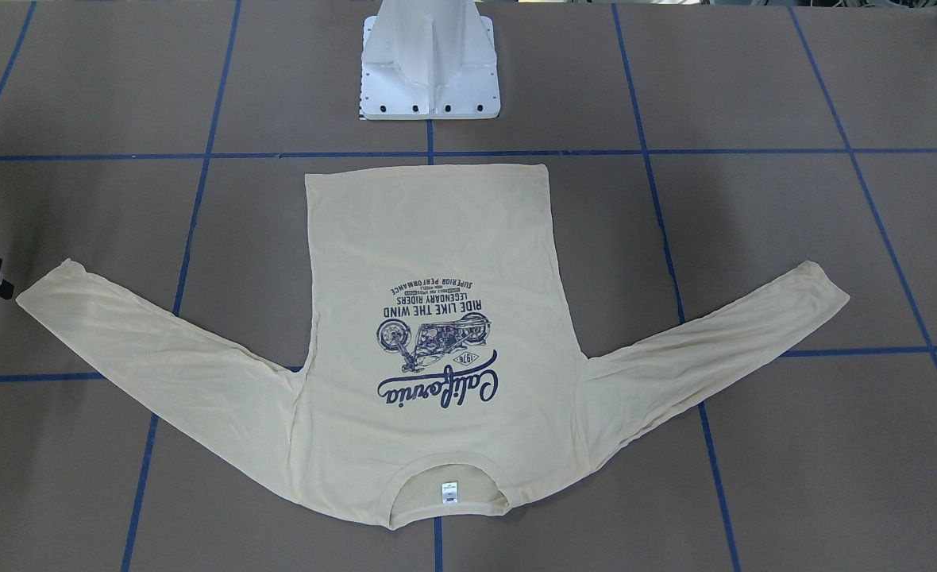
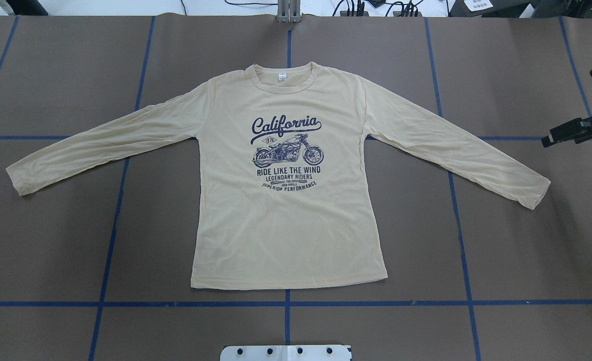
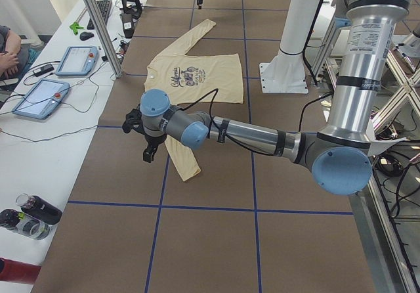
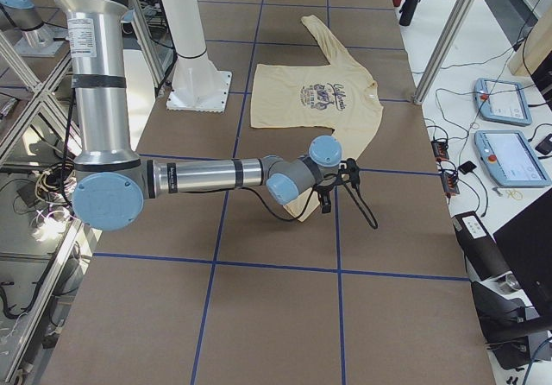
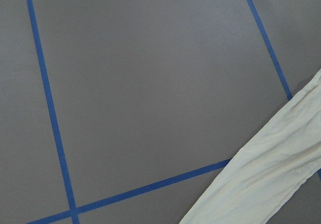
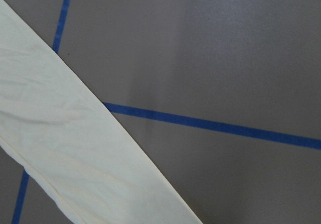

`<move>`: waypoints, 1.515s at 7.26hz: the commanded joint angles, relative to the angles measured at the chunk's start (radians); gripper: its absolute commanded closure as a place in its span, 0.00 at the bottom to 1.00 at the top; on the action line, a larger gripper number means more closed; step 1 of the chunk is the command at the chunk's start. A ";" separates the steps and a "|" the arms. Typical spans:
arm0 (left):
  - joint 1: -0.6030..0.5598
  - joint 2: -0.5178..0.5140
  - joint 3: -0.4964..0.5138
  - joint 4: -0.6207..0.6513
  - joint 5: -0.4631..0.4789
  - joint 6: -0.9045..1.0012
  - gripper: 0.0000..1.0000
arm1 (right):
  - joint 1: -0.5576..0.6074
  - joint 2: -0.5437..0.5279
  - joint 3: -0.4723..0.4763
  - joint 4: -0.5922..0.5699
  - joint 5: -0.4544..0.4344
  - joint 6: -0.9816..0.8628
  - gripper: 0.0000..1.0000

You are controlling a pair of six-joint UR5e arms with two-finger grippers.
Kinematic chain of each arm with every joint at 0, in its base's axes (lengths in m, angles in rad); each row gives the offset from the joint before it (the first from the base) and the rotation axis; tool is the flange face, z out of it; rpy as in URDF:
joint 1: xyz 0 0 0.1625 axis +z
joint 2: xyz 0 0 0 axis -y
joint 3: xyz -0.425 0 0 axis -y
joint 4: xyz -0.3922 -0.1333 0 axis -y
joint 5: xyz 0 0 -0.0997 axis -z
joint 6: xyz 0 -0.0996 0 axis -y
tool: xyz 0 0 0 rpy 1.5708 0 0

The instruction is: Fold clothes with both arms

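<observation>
Brown tabletop [image 2: 50, 250], shirt [image 2: 286, 230] flat at centre, print up, sleeves spread, no fold begun; left pincer [image 3: 148, 154] and right pincer [image 2: 552, 138] hover outside the cuffs [image 2: 534, 193], spread or pressed together I cannot tell; next, probably, each drops onto its cuff.

One T-shirt [image 2: 286, 235], two arms, the left arm [image 3: 262, 137] and the right arm [image 4: 207, 176], one white pedestal [image 1: 429, 79], two touchscreen pendants [image 3: 79, 61], and perhaps two bottles [image 3: 39, 209].

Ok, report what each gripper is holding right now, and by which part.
Nothing is held. The T-shirt lies flat on the table, and the left gripper and right gripper hang out to either side, clear of the cloth.
</observation>
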 commanded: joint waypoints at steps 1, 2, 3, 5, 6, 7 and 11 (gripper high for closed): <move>0.001 0.045 -0.002 -0.135 -0.001 -0.145 0.00 | -0.079 -0.076 -0.004 0.172 -0.089 0.139 0.00; 0.012 0.051 -0.001 -0.190 0.000 -0.193 0.00 | -0.138 -0.083 -0.019 0.175 -0.130 0.149 0.00; 0.019 0.060 0.001 -0.210 0.000 -0.195 0.00 | -0.174 -0.084 -0.033 0.177 -0.157 0.149 0.00; 0.022 0.060 0.001 -0.209 0.002 -0.195 0.00 | -0.185 -0.071 -0.048 0.175 -0.172 0.148 0.01; 0.022 0.060 0.001 -0.210 0.002 -0.195 0.00 | -0.191 -0.069 -0.057 0.174 -0.174 0.148 0.01; 0.022 0.060 0.001 -0.209 0.000 -0.195 0.00 | -0.193 -0.069 -0.071 0.175 -0.171 0.146 0.01; 0.022 0.060 -0.001 -0.209 0.000 -0.195 0.00 | -0.193 -0.070 -0.073 0.172 -0.160 0.146 0.07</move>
